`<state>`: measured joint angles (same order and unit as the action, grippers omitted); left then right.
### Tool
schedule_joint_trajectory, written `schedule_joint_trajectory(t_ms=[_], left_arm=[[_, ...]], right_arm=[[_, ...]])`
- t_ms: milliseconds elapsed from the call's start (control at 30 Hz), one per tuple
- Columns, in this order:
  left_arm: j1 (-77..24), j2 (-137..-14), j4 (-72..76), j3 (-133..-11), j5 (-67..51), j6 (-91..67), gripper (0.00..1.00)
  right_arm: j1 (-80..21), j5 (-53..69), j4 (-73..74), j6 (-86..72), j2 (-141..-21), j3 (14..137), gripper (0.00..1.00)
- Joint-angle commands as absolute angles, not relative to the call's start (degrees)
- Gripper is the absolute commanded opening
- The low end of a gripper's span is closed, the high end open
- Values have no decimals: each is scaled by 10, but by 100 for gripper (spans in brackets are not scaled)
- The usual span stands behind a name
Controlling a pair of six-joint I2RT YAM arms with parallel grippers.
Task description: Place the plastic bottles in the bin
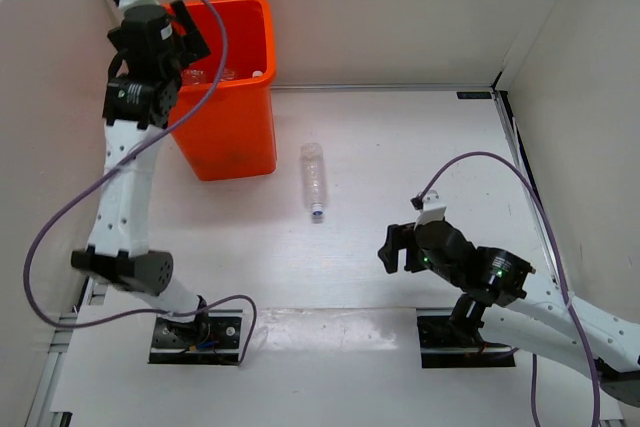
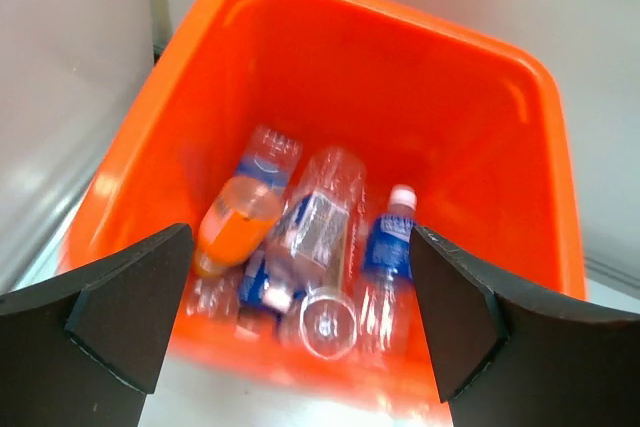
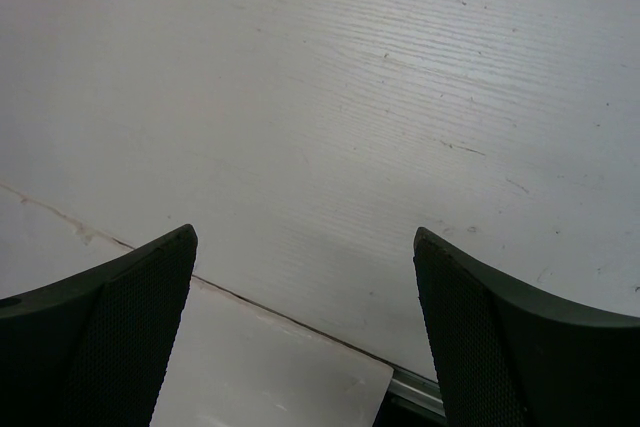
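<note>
- The left jaws hang above the open top of the bin (image 1: 228, 132), spread wide and holding nothing.
- The bin stands at the far left of the counter (image 1: 420, 147).
- Several bottles lie heaped inside it. The orange bottle (image 2: 236, 224) is on the left, the blue-labelled bottle (image 2: 388, 247) with a white cap on the right, and a clear bottle (image 2: 322, 247) between them.
- A lone bottle (image 1: 314, 179) lies on its side on the counter, right of the bin and apart from it, cap toward the arm bases.
- The right jaws are spread wide and empty over bare counter, apart from the lone bottle.
</note>
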<state>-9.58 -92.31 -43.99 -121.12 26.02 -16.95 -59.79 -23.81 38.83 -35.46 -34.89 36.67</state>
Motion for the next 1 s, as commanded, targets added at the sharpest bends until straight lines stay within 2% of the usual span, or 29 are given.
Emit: schedule_joint_trajectory(t_ms=[0, 67, 167, 267, 300, 333, 367, 500, 567, 633, 667, 700, 733, 767, 967], left_arm=[[-102, -794, -471, -1130, 257, -225, 100], [-124, -753, -464, -1067, 256, -229, 100], [-170, -684, -503, -986, 272, -232, 100], [-219, -630, -547, -927, 275, -263, 100], [-227, -619, -557, -913, 275, -273, 100], [-239, -612, -562, -901, 274, -274, 100], [-250, -586, -569, -875, 273, -273, 100], [-279, -547, -600, -790, 318, -258, 100], [-294, -539, -624, -756, 335, -258, 100], [-307, -512, -644, -705, 362, -265, 100], [-315, -505, -646, -694, 366, -268, 100], [-322, -478, -652, -660, 376, -269, 100], [-324, -469, -652, -649, 379, -270, 100], [-327, -448, -651, -640, 380, -265, 100], [-326, -383, -640, -577, 383, -257, 100]], right_arm=[[-585, -243, 379, -352, -352, 372, 90], [-563, -225, 380, -338, -357, 376, 90], [-507, -169, 361, -315, -389, 410, 80], [-443, -107, 349, -311, -458, 505, 78], [-419, -92, 345, -309, -477, 521, 80], [-400, -44, 341, -289, -548, 534, 90], [-393, -33, 346, -281, -577, 574, 90], [-409, -61, 422, -237, -798, 778, 90], [-431, -85, 468, -216, -912, 825, 90], [-443, -77, 501, -209, -967, 923, 90], [-444, -71, 545, -205, -1051, 951, 90], [-448, -71, 564, -203, -1078, 1029, 90], [-453, -71, 578, -204, -1104, 1055, 90], [-458, -78, 619, -204, -1171, 1103, 90], [-459, -68, 655, -212, -1266, 1217, 90]])
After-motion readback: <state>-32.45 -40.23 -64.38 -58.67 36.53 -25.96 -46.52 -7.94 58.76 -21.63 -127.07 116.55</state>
